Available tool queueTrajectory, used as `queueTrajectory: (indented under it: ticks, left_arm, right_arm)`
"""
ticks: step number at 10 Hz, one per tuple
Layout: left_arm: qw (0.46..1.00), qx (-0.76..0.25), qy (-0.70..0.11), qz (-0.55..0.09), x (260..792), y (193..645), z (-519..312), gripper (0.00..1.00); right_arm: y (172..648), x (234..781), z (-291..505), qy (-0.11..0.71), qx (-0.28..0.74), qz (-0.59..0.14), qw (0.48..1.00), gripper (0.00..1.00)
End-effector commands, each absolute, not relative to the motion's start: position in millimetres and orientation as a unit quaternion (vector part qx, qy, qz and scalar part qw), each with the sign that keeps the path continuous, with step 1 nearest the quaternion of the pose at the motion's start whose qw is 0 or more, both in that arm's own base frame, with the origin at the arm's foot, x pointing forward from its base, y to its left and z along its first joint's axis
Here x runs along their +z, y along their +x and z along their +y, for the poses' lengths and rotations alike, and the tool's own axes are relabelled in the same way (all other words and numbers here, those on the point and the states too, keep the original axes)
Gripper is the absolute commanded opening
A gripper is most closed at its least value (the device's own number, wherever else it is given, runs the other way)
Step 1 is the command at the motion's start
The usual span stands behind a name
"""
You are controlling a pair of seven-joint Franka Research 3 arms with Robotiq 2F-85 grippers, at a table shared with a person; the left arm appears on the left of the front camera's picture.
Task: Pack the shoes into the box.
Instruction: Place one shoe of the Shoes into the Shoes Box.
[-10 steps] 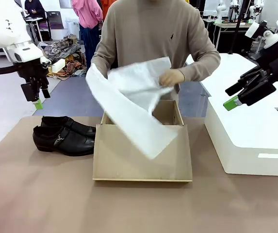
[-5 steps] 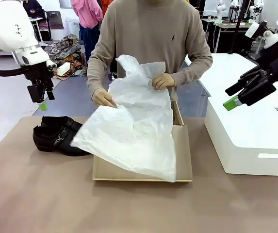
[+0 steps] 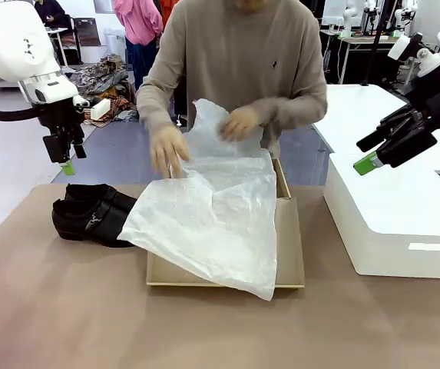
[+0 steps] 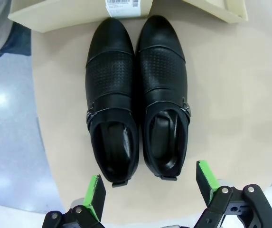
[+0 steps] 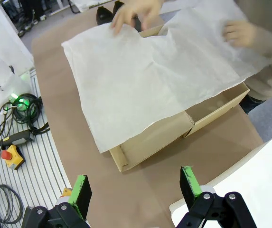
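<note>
Table [image 3: 51,307] first, with the person [image 3: 235,54] at its twelve o'clock edge and the large white box [image 3: 388,223] at three o'clock, unmoved. At centre stands the cardboard shoe box [image 3: 289,246], and here lies the change. The white tissue paper [image 3: 212,223], held up in the air a second ago, is now spread over the open box. One hand [image 3: 167,150] smooths it at the box's ten o'clock, another hand [image 3: 239,123] at twelve. The lining looks nearly laid, though not yet pressed inside.

The shoes [image 3: 89,215] lie paired on the table at the box's nine o'clock, the tissue's edge hanging clear of their toes.

The left gripper [image 4: 150,190] hangs above their heels, fingers spread and empty, shifted slightly closer. The right gripper [image 5: 136,183] waits at three o'clock, likewise spread, as before.
</note>
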State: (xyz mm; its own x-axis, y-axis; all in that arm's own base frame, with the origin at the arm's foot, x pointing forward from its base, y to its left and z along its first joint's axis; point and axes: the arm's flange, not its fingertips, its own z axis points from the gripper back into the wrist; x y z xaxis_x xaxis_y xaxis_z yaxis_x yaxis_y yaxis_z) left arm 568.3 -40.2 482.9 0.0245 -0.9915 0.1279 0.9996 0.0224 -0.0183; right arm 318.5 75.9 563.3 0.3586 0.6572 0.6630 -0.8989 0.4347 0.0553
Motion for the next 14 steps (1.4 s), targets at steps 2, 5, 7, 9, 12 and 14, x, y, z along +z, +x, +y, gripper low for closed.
queueTrajectory:
  ticks: [2,5,7,9,12,14]
  left_arm:
    - [0.720,-0.691,-0.046,-0.032,475,592,-36,1.00]
    - [0.738,-0.673,-0.025,-0.044,459,617,-33,1.00]
    - [0.741,-0.669,-0.016,-0.045,452,630,-32,1.00]
    - [0.737,-0.675,-0.017,-0.041,443,644,-33,1.00]
    - [0.735,-0.677,-0.038,-0.022,428,654,-34,1.00]
    - [0.731,-0.680,-0.052,-0.006,419,657,-35,1.00]
  right_arm:
    - [320,564,77,0.221,0.491,-0.293,0.790,1.00]
    - [320,564,77,0.221,0.491,-0.293,0.790,1.00]
    - [320,564,77,0.221,0.491,-0.293,0.790,1.00]
    - [320,564,77,0.221,0.491,-0.293,0.790,1.00]
    - [320,564,77,0.221,0.491,-0.293,0.790,1.00]
    - [320,564,77,0.221,0.491,-0.293,0.790,1.00]
